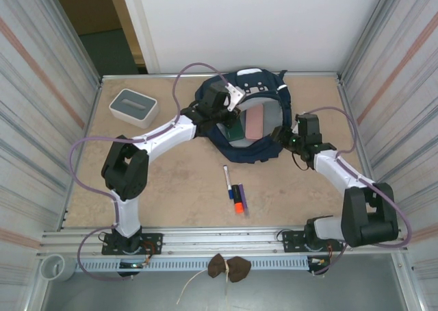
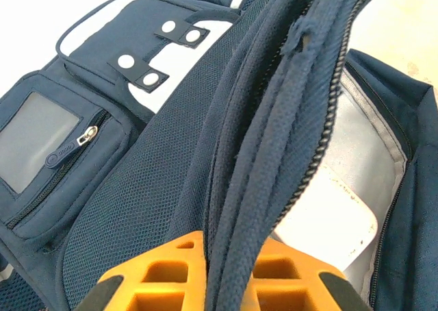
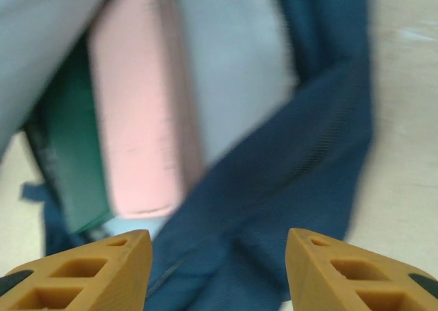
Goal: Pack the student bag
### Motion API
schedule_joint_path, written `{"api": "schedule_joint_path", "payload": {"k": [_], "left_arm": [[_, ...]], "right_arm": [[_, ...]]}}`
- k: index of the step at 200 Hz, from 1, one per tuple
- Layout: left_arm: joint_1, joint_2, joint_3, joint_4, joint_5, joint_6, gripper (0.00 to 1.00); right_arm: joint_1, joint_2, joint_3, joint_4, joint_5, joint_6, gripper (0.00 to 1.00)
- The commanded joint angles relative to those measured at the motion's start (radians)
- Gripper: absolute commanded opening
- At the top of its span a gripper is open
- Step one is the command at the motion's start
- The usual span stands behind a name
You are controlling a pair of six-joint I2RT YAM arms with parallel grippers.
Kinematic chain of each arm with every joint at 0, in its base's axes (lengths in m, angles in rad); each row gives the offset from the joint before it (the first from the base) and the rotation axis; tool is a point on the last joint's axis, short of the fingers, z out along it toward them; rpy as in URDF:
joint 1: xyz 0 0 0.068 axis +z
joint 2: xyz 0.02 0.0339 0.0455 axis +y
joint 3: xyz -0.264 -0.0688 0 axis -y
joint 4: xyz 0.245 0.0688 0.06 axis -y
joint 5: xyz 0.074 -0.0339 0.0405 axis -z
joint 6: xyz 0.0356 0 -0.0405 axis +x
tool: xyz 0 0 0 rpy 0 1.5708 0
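Observation:
The student bag [image 1: 259, 85], navy blue with white patches, lies open at the back middle of the table. A pink case [image 1: 254, 122] and a green book [image 1: 236, 129] lie inside it. My left gripper [image 1: 229, 97] is shut on the bag's upper rim [image 2: 267, 153], with folded navy fabric pinched between its orange fingers [image 2: 164, 273]. At the bag's right edge my right gripper [image 1: 287, 134] stands open over the navy flap [image 3: 287, 201], nothing between its fingertips [image 3: 116, 253]. The pink case [image 3: 140, 119] and green book [image 3: 72, 153] lie just beyond it.
A white-and-grey box [image 1: 133, 106] sits at the back left. A pen [image 1: 226, 181] and an orange-tipped marker [image 1: 237, 198] lie in the front middle of the table. Grey walls close in on both sides.

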State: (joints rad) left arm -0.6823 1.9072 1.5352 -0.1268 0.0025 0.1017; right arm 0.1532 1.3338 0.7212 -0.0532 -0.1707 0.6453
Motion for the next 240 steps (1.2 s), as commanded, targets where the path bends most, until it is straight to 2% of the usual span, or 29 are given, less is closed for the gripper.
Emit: {"api": "schedule_joint_path", "payload": {"k": [1,28,46,68,100,159,181,206,220,240], "left_arm": [[0.019,-0.079,-0.027,-0.04,-0.065,-0.067,0.04],[0.026,-0.11,-0.076,-0.045,-0.069,-0.113,0.05],[0.026,-0.126,-0.094,-0.07,-0.085,-0.158,0.03],[0.027,-0.156,-0.14,-0.069,-0.054,-0.223,0.02],[0.02,-0.179,-0.184,-0.03,0.044,-0.325,0.1],[-0.013,-0.069,-0.07,-0.033,0.086,-0.373,0.19],[-0.021,0.009,0.022,-0.045,0.144,-0.388,0.29],[-0.022,0.082,0.165,-0.146,0.259,-0.336,0.43],[-0.023,0.053,0.155,-0.168,0.248,-0.264,0.5],[-0.015,-0.048,0.049,-0.144,0.176,-0.14,0.62]], "right_arm": [[-0.012,0.109,0.035,0.024,0.041,0.061,0.54],[-0.011,0.275,0.165,0.037,-0.019,0.053,0.5],[-0.011,0.385,0.261,0.037,-0.063,0.047,0.45],[-0.005,0.499,0.384,0.035,-0.127,0.046,0.38],[0.014,0.656,0.605,-0.019,-0.204,0.016,0.34],[0.026,0.893,0.997,-0.156,-0.349,-0.021,0.33],[-0.005,0.904,1.069,-0.199,-0.358,-0.028,0.36],[-0.075,0.841,1.038,-0.233,-0.335,-0.034,0.4],[-0.11,0.775,0.973,-0.238,-0.32,-0.054,0.42],[-0.136,0.66,0.845,-0.242,-0.277,-0.088,0.45]]}}
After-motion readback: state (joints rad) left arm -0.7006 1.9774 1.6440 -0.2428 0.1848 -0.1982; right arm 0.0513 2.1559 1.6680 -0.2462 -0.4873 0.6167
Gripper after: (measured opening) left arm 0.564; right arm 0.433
